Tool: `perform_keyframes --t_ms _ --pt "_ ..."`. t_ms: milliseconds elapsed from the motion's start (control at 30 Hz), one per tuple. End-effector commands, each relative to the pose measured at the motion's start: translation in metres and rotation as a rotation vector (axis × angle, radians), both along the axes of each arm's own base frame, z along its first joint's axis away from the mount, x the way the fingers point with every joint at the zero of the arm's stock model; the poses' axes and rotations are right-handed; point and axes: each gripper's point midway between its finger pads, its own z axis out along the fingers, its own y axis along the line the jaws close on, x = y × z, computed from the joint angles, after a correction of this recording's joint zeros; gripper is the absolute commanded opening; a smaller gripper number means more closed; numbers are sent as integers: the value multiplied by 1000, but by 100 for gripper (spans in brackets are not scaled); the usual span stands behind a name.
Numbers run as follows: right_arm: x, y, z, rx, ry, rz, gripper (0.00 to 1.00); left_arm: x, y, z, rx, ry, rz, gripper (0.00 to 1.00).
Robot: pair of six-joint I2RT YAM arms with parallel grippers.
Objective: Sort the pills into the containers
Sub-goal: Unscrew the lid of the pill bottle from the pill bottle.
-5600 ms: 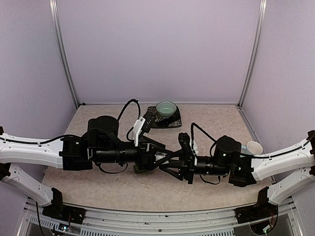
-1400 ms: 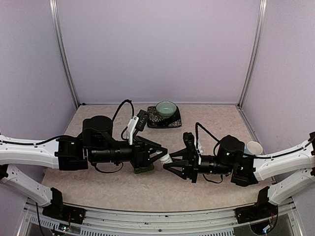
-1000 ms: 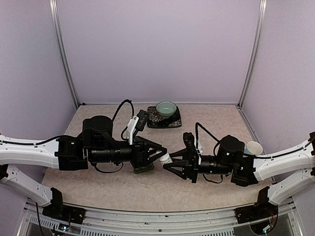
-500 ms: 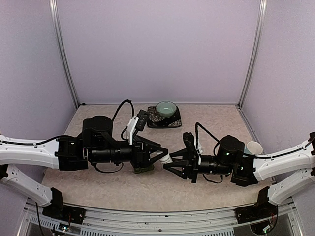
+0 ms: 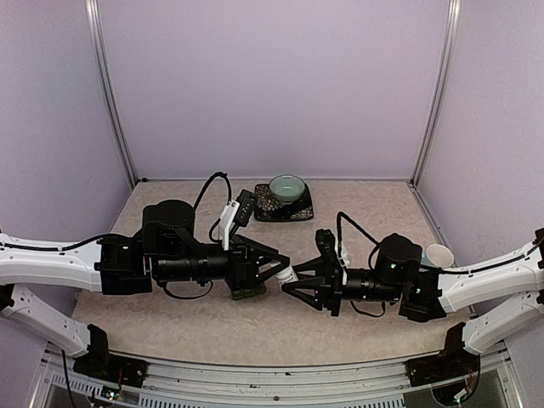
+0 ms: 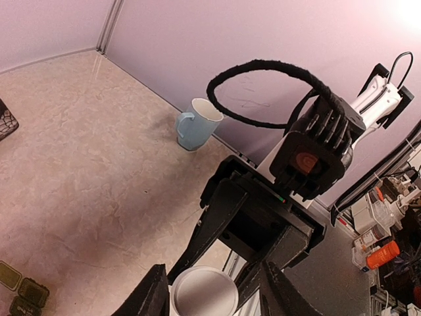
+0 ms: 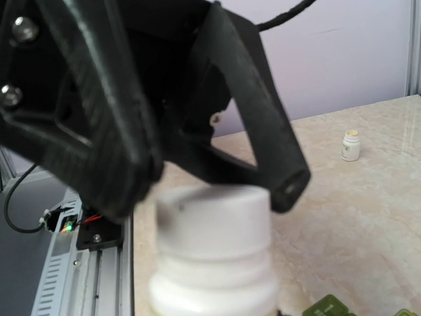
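Note:
A white pill bottle (image 5: 286,274) hangs above the table between my two grippers. My right gripper (image 5: 291,283) is shut on its body. My left gripper (image 5: 281,269) has its fingers (image 7: 263,131) close against the cap. In the left wrist view the cap's round top (image 6: 204,294) sits between my own fingers, with the right gripper's fingers (image 6: 210,217) converging behind it. In the right wrist view the bottle (image 7: 214,237) fills the bottom and hides my own fingers. The dark green containers (image 5: 248,293) lie on the table under the left gripper, lids down, and also show in both wrist views (image 6: 23,293) (image 7: 325,307).
A pale blue mug (image 5: 436,255) (image 6: 196,124) stands at the right edge. A teal bowl (image 5: 286,187) sits on a dark patterned mat (image 5: 299,209) at the back. A second small white bottle (image 7: 350,145) stands on the table beyond the left gripper.
Since 5.6 s ago the two grippers have drawn a little apart and the white bottle now shows between them. Over the last 1.4 s nothing has visibly moved.

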Motion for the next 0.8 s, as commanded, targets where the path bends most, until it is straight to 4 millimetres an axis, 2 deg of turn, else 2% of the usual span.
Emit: perform_keyframes --t_ms 0,500,767 --pt "4 -1 22 47 -30 -16 26 1 1 -1 -5 -3 1 46" --pt "6 1 28 64 -23 -20 26 -1 -1 -3 1 -8 1 45" --pt "6 2 26 60 -20 -13 26 1 2 -1 -1 -19 15 38"
